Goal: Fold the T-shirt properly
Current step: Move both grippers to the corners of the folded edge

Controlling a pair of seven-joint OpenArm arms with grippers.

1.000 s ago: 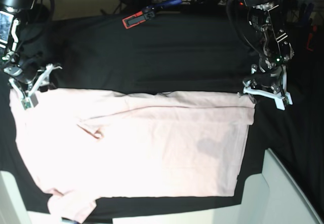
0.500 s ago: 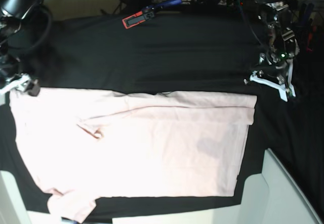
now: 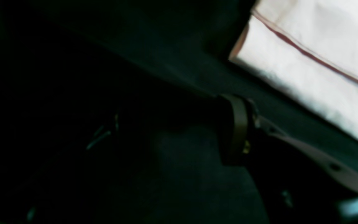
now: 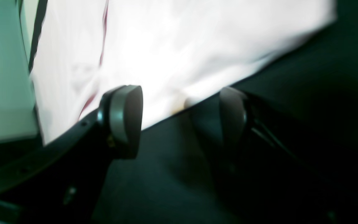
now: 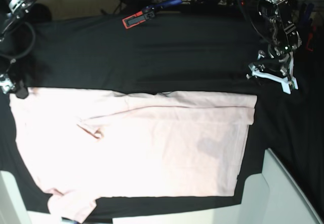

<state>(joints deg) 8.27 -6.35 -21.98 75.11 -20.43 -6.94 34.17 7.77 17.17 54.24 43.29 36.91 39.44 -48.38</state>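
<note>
T-shirt (image 5: 136, 148): flat on the black-covered table (image 5: 177, 51), folded once.
Right end effector (image 4: 179, 119): spread, empty.
Left end effector (image 5: 273, 77): empty; opening unclear.
Next fold: grip both corners evenly.

black-clothed table (image 5: 177, 57), T-shirt (image 5: 142, 143), red clamp (image 5: 139, 17)

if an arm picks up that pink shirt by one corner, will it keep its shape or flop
Likely flop: the T-shirt lies flat as thin cloth with soft wrinkles and a folded edge. It probably drapes and unfolds if lifted by one corner. Pushed, it would likely bunch on the black cloth rather than slide.
</note>
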